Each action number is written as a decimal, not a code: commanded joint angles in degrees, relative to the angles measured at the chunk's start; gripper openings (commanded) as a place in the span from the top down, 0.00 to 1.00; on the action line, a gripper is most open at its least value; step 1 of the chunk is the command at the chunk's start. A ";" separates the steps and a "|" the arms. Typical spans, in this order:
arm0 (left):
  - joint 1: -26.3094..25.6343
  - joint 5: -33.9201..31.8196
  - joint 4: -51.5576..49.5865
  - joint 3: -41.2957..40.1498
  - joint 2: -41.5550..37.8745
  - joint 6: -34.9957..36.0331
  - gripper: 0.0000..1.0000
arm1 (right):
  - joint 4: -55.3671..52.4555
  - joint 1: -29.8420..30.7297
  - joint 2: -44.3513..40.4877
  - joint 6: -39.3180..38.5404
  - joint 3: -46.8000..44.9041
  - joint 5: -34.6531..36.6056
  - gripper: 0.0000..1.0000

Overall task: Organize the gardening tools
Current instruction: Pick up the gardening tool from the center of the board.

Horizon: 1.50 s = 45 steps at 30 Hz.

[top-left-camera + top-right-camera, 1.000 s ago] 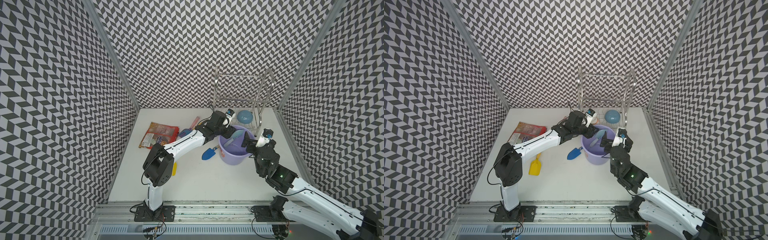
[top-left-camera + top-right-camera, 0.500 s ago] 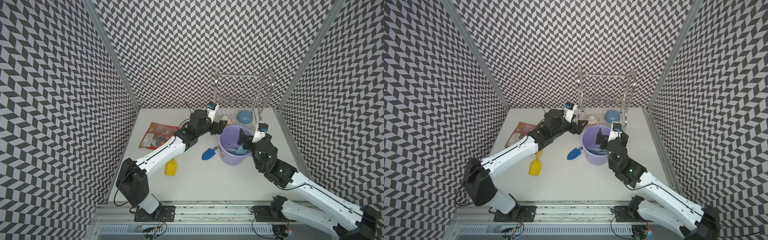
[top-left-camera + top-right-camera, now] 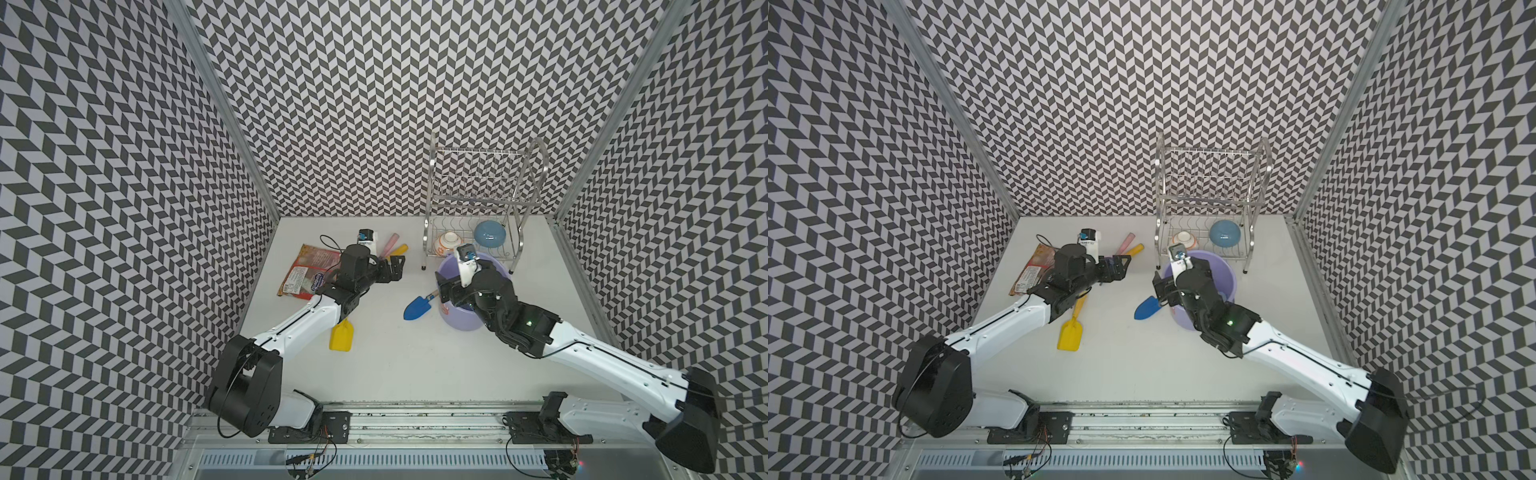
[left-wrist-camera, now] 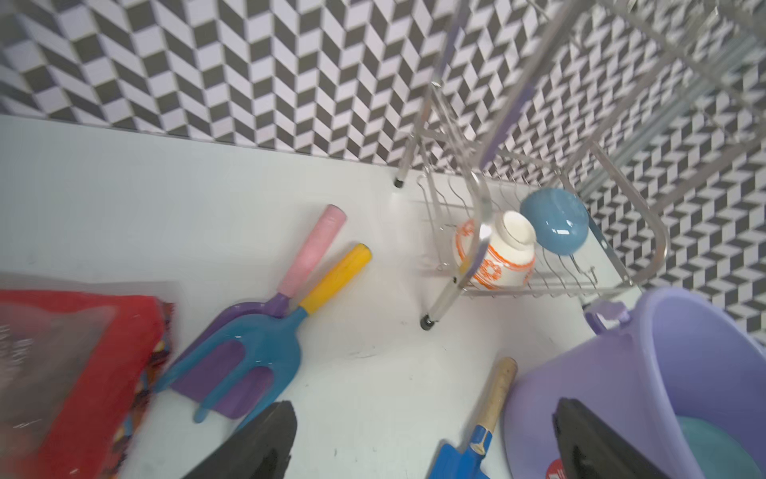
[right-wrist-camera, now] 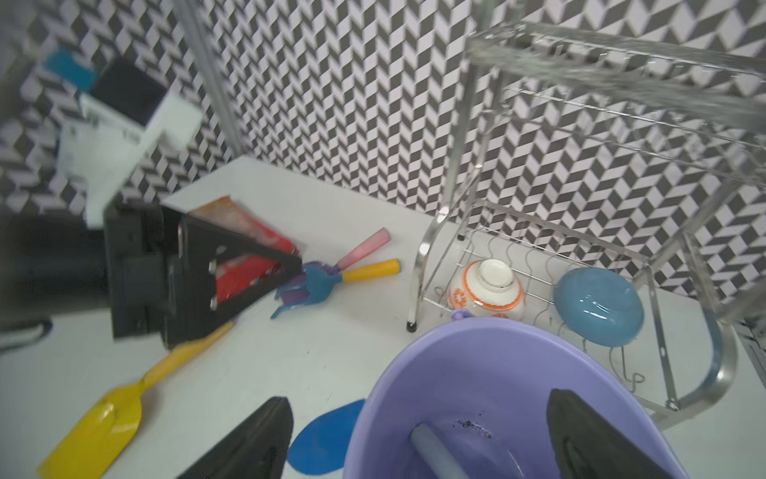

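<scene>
left pincer [image 3: 397, 268] reaches forward, spread; right pincer [image 3: 451, 291] is above the bucket [image 3: 461, 322] rim, spread.

In both top views my left arm [image 3: 299, 328] covers the heads of the rake [image 3: 398, 250] and fork [image 3: 392, 242] at eleven o'clock on the counter [image 3: 415, 374], and part of the yellow spade [image 3: 341, 336]. My right arm [image 3: 498, 303] hides the pale blue shovel [image 5: 433, 452] in the bucket [image 3: 459, 324]. My left wrist view crops the dark blue trowel [image 4: 464, 458] and blurs the red packet [image 4: 74, 373].
</scene>
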 commanded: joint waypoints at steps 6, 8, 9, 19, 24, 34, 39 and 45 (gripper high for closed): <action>9.58 -1.19 8.19 -7.81 -6.50 -10.93 0.00 | -7.65 4.75 12.19 -3.95 9.33 -3.50 0.15; 11.23 -1.42 8.36 -9.11 -7.53 -11.48 0.00 | -10.47 5.14 15.84 -2.63 11.45 -4.37 0.19; 12.06 -1.44 8.29 -9.61 -7.92 -11.72 0.00 | -11.12 5.28 17.57 -2.38 11.88 -4.54 0.21; 16.35 -0.70 9.43 -12.54 -11.02 -13.06 0.00 | -13.79 5.46 31.47 0.52 15.98 1.14 0.52; 16.97 -0.09 10.09 -12.85 -10.97 -13.37 0.00 | -15.48 5.07 36.92 2.00 18.00 5.00 0.60; 17.60 1.17 10.96 -12.89 -10.98 -13.93 0.00 | -18.82 3.62 43.74 4.64 19.36 11.07 0.67; 17.69 1.34 11.22 -13.11 -11.03 -14.29 0.00 | -20.78 3.21 45.98 6.15 20.14 14.76 0.68; 17.77 1.26 11.54 -13.16 -11.47 -14.68 0.00 | -21.95 2.93 48.22 6.74 21.09 17.45 0.68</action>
